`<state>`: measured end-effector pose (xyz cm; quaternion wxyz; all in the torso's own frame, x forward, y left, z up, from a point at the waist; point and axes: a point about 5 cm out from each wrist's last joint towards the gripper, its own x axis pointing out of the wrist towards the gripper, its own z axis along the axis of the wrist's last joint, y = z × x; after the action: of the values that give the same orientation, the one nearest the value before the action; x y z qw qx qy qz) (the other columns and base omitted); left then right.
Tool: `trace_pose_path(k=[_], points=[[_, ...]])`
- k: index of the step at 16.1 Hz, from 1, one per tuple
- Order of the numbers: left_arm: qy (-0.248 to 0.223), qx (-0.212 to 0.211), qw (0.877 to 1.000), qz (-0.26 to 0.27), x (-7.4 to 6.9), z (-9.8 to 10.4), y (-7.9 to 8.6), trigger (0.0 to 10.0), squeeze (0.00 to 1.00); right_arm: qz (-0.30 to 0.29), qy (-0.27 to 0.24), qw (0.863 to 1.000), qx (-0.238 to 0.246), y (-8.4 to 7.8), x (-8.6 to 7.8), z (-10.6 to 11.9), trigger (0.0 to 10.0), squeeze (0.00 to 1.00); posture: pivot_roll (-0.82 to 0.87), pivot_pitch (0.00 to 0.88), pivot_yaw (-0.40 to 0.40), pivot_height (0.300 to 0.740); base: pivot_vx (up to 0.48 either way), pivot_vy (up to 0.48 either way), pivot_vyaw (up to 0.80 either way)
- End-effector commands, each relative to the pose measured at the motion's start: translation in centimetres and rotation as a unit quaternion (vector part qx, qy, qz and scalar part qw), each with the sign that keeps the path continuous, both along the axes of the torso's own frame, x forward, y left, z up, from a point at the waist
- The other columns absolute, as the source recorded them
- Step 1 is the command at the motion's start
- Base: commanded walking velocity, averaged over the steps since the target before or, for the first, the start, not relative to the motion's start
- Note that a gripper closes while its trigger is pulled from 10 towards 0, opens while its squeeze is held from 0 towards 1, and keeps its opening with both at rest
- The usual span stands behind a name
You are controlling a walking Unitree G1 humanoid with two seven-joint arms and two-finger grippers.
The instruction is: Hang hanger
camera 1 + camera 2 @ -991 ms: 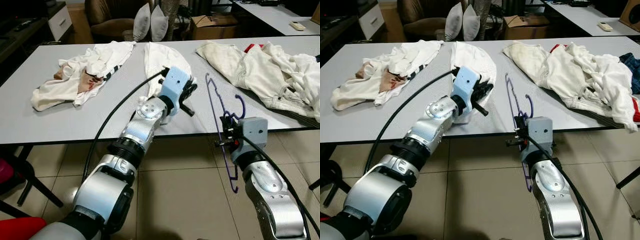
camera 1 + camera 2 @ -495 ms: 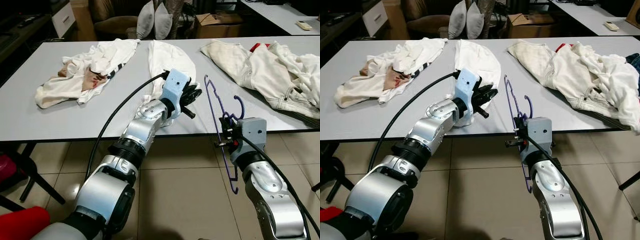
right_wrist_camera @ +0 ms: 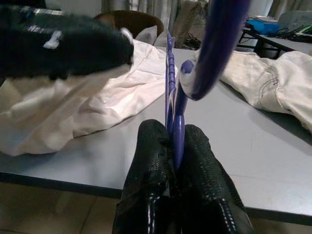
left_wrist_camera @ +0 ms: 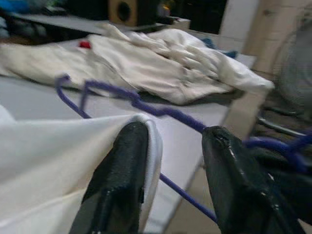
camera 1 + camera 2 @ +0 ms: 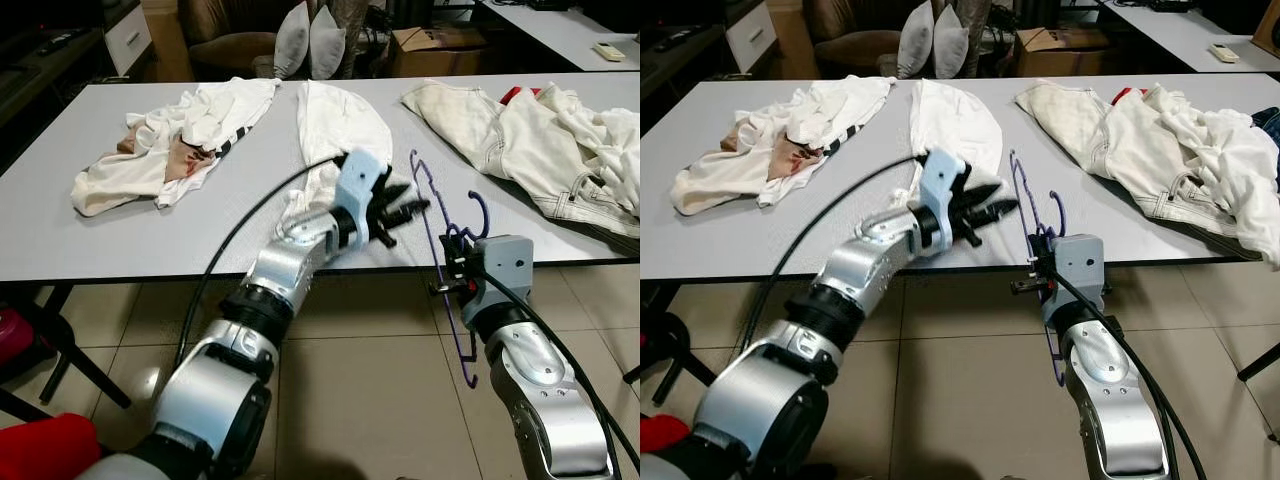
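Bare bench (image 5: 150, 235) lies open at 9 o'clock of the left gripper (image 5: 405, 208), below the crumpled shirt (image 5: 170, 145). At its 3 o'clock the purple hanger (image 5: 432, 215) blocks passage, with the white trousers (image 5: 520, 150) heaped at 2 o'clock.

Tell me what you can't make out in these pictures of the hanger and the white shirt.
- Left gripper: motion-blurred in both eye views, so its hold on the white shirt is unclear there; the left wrist view shows cloth over one finger.
- Purple hanger: lower part hidden behind the right arm.
- Right gripper: the finger contact is too small to see in detail in the eye views.
- Clothes pile: cut off by the right edge.
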<state>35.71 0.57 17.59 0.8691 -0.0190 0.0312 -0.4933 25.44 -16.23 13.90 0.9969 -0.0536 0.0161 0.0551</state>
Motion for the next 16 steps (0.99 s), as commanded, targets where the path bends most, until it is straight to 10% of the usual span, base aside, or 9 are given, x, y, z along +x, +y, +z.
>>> trace_pose_path(k=[1,5,16], points=[[-0.002,-0.008,1.000,-0.025,-0.3,0.5,-0.3,10.0,1.00,-0.009,-0.010,1.000,0.001,-0.3,0.1,0.6,10.0,0.00,-0.26,0.000,0.033,0.740,0.000,0.000,0.00],[-0.015,-0.063,0.998,-0.027,-0.3,1.3,1.9,10.0,1.00,-0.097,-0.006,0.995,-0.009,-3.5,0.2,0.6,10.0,0.00,-0.27,0.000,0.048,0.740,0.000,0.000,0.00],[-0.030,-0.008,0.992,0.123,-0.8,-0.7,10.4,10.0,1.00,-0.038,-0.011,0.999,0.002,-3.3,-1.3,-0.1,10.0,0.00,-0.25,0.000,0.077,0.740,0.000,0.000,0.00]])
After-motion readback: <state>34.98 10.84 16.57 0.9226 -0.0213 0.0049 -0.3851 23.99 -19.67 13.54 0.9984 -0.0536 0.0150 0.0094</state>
